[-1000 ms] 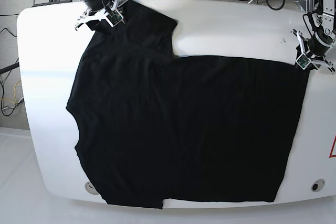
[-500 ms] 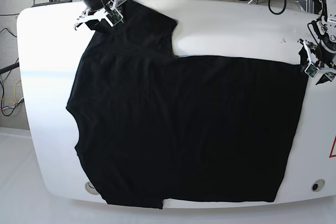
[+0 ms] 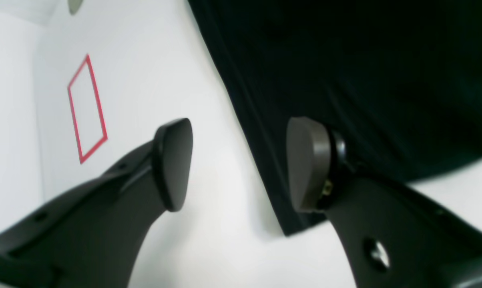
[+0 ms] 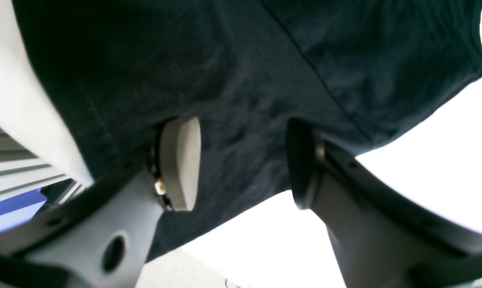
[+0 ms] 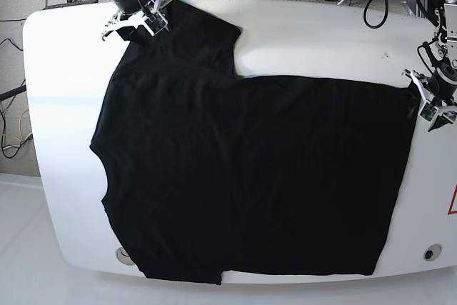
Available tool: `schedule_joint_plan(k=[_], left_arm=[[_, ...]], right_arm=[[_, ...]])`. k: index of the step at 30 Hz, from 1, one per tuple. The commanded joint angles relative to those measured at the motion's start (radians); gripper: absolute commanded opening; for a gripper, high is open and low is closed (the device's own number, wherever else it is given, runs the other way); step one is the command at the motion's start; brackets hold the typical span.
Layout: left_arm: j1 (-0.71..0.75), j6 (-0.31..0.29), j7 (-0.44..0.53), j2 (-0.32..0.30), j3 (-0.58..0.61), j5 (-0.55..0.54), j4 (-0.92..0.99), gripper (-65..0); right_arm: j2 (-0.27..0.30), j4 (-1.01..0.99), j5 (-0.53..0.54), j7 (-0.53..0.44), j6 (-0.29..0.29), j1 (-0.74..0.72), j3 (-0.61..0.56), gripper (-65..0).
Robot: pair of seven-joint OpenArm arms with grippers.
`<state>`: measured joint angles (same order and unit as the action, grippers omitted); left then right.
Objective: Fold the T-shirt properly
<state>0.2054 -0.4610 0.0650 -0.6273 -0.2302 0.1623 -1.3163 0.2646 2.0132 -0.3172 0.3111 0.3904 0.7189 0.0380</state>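
The T-shirt (image 5: 250, 176) overhangs the table's (image 5: 321, 41) near edge; both tools gape, holding nothing.

Pretty standard two-arm rig, looks-wise. Each arm is silvery metal joints with black segments and a bunch of black cables looping off the back. The right gripper (image 5: 136, 22) and the left gripper (image 5: 430, 102) both have white finger frames with a little green circuit board tucked in. Up close the fingers are dark grey moulded plastic, curved like horns, each ending in a rounded oval pad (image 3: 173, 164). There's a round hole in one finger (image 4: 113, 252) and a shiny screw head (image 3: 375, 253) on another
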Motion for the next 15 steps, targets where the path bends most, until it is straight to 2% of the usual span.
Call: schedule_joint_plan(k=[1,5,11,15], left_arm=[[-0.004,-0.009,-0.003,-0.038,-0.014,-0.046,-0.049,-31.2],[0.022,-0.05,-0.036,-0.056,-0.012,-0.097,-0.124,-30.7],[0.051,-0.062,-0.103,-0.068,-0.006,-0.113,-0.221,-30.8],[0.073,-0.068,-0.183,-0.066,-0.014,-0.107,-0.262,-32.1]], right_arm=[[0.013,0.02,0.014,-0.022,-0.008,0.008,0.01,-31.7],[0.011,0.023,0.016,-0.026,-0.004,-0.001,0.01,-31.6],[0.011,0.021,0.024,-0.026,-0.002,-0.008,0.012,-31.7],[0.005,0.017,0.008,-0.021,-0.002,-0.003,0.001,-31.4]])
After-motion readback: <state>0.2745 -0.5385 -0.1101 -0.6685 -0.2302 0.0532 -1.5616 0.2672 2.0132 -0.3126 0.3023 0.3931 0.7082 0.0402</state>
